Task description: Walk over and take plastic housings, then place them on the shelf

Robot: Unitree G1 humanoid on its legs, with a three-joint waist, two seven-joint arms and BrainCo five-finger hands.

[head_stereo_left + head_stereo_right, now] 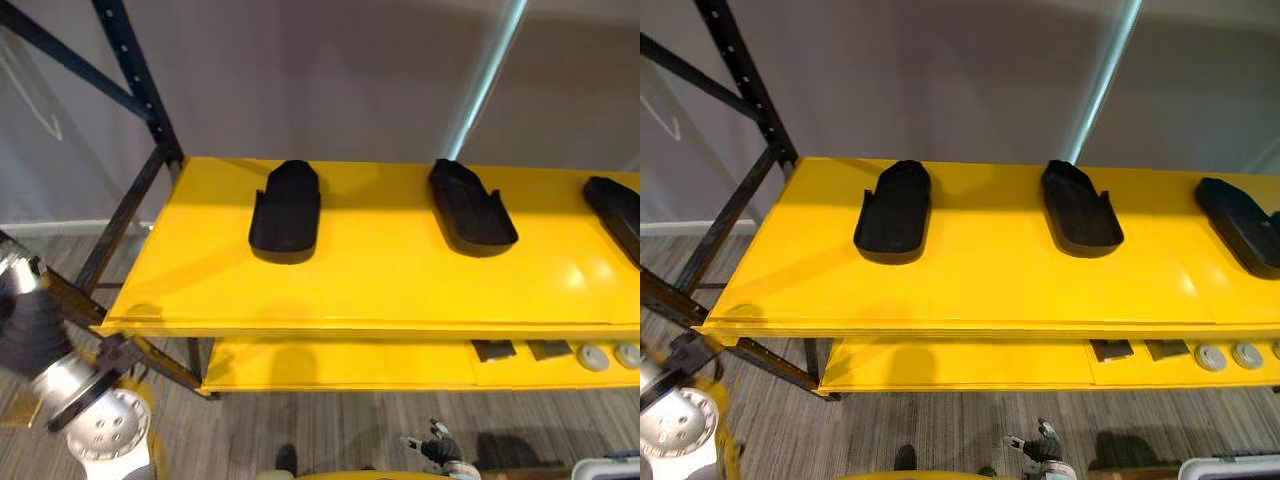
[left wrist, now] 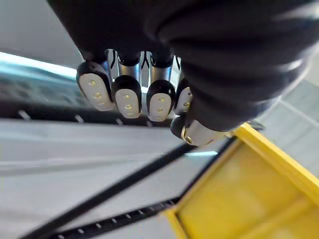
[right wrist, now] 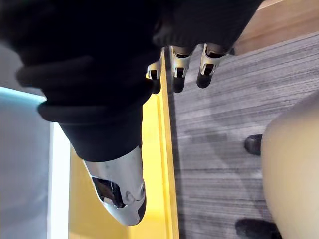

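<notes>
Three black plastic housings lie on the yellow top shelf [image 1: 380,285]: one at the left [image 1: 286,212], one in the middle [image 1: 470,208], and one cut off by the right edge [image 1: 618,212]. All three also lie in the right eye view, left [image 1: 893,210], middle [image 1: 1080,210] and right [image 1: 1243,222]. My left hand [image 2: 127,99] hangs beside the shelf's left corner [image 2: 239,199], fingers relaxed and holding nothing. My right hand [image 3: 122,184] is low by the shelf's yellow edge [image 3: 167,149] over the floor, thumb out, fingers loose and empty.
A lower yellow shelf [image 1: 340,365] carries small dark squares [image 1: 493,350] and grey round parts [image 1: 593,357] at its right. Black rack uprights and braces [image 1: 140,90] stand at the left end. A strip of bluish-white light runs slantwise up the grey wall behind.
</notes>
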